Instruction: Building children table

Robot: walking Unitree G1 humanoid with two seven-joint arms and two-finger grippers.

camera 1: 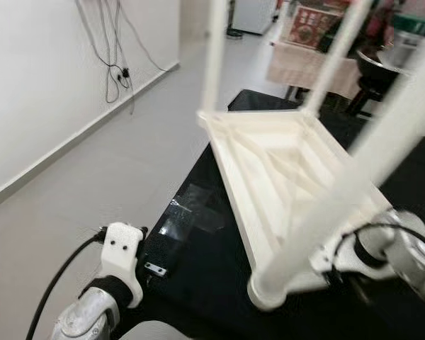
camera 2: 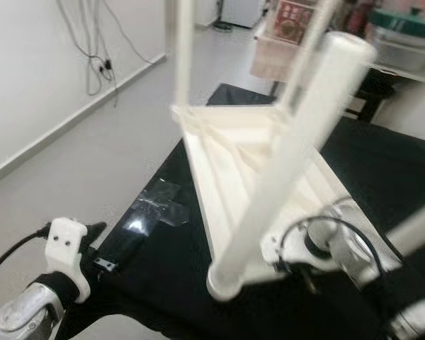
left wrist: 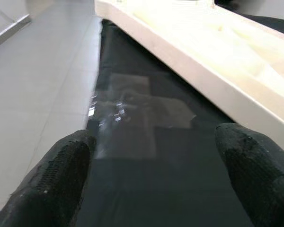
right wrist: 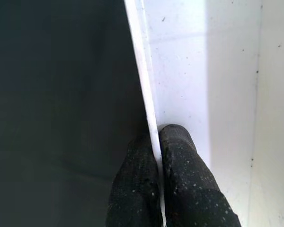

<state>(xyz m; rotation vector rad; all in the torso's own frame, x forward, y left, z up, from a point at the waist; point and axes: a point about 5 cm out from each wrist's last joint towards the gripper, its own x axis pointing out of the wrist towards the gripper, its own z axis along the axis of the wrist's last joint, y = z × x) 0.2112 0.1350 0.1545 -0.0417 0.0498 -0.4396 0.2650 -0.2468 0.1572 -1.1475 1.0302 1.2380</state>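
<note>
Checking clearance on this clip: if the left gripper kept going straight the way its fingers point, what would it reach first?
Most likely the clear tape stuck flat on the black table cover, straight ahead of the open left gripper. The upturned white table top's rim runs off to one side, so probably missed; depth is hard to judge.

white children's table (camera 1: pixel 283 170) upside down on black surface (camera 1: pixel 212 269), round legs (camera 2: pixel 287 163) pointing up

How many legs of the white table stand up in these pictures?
4. The table lies upside down on the black cloth. One leg rises at the far left corner, one at the far right, one at the near corner, and one at the right edge.
</note>
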